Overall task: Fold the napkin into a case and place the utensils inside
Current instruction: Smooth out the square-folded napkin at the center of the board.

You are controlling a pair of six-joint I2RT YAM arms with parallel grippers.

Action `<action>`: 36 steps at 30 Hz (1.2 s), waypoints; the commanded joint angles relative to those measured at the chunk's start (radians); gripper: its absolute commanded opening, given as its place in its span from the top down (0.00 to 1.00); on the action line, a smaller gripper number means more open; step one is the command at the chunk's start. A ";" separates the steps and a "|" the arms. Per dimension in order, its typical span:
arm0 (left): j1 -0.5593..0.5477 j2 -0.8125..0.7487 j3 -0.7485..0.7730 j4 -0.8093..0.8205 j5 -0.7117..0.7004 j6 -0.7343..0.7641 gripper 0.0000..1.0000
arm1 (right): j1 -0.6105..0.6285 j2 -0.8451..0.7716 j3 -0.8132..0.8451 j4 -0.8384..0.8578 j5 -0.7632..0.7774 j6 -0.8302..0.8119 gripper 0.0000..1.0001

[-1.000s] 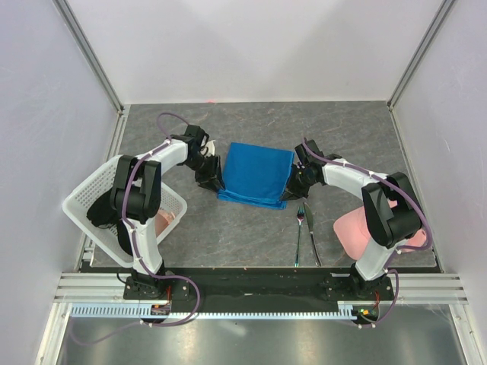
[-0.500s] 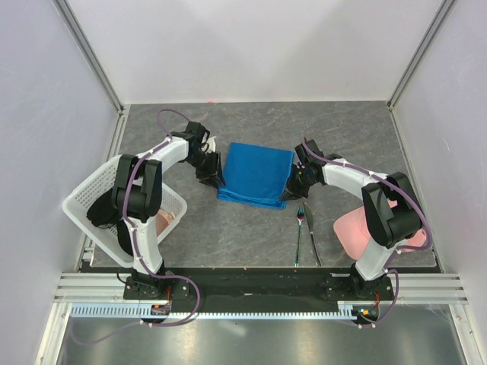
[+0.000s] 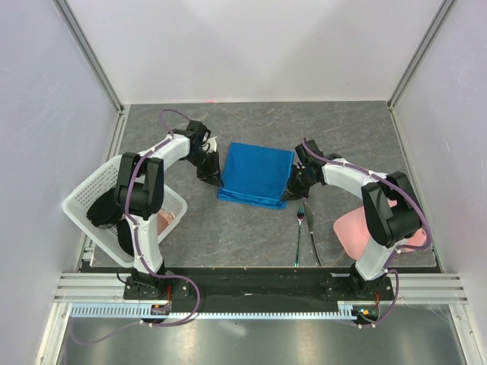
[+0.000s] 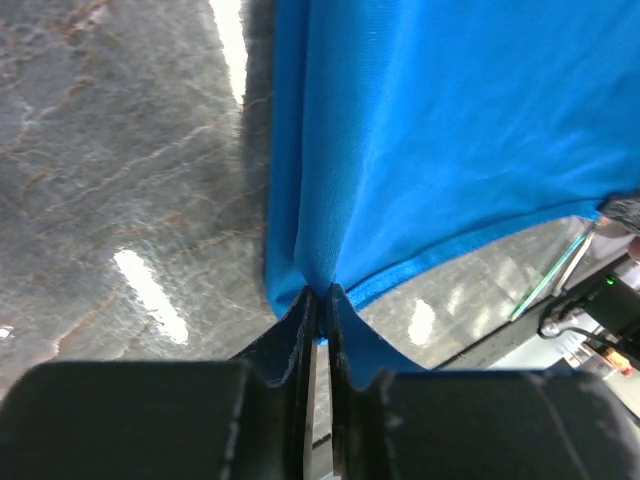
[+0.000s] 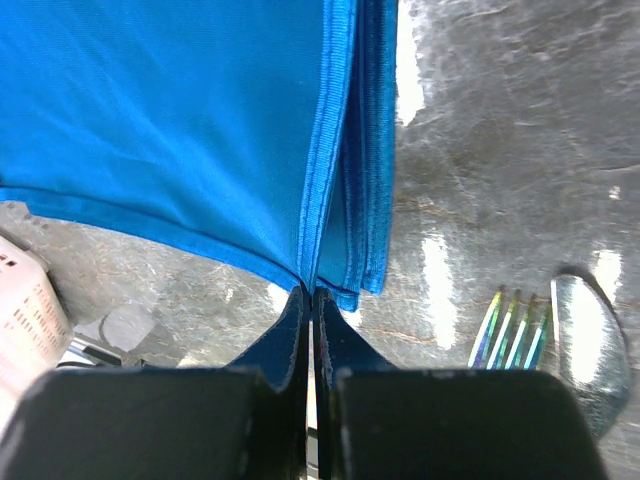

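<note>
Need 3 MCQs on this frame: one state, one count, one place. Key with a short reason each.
1. The left gripper is: A) wide open B) shut on the napkin C) out of view
2. Grippers pinching the napkin: A) none B) one C) two
3. The fork and knife lie: A) on the napkin B) on the table near the right gripper C) inside the fold

Key: B, its wrist view shows cloth between closed fingers; C, both wrist views show a pinched edge; B, they rest on bare stone.
</note>
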 commanded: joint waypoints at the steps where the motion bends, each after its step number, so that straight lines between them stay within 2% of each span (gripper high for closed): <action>1: -0.002 -0.049 0.065 -0.052 0.059 0.007 0.89 | -0.021 -0.037 0.057 -0.048 0.012 -0.045 1.00; 20: -0.005 -0.113 -0.062 -0.081 0.116 -0.024 0.91 | -0.034 -0.080 0.001 -0.089 -0.016 -0.062 1.00; 26: -0.012 -0.155 -0.114 -0.034 0.189 -0.080 0.91 | -0.052 -0.085 -0.010 -0.103 -0.010 -0.078 1.00; 30: -0.011 -0.202 -0.085 0.014 0.180 -0.154 0.92 | -0.058 -0.091 0.066 -0.137 0.010 -0.107 1.00; 36: -0.012 -0.210 0.033 -0.009 0.186 -0.189 0.92 | -0.077 -0.089 0.195 -0.208 0.015 -0.137 1.00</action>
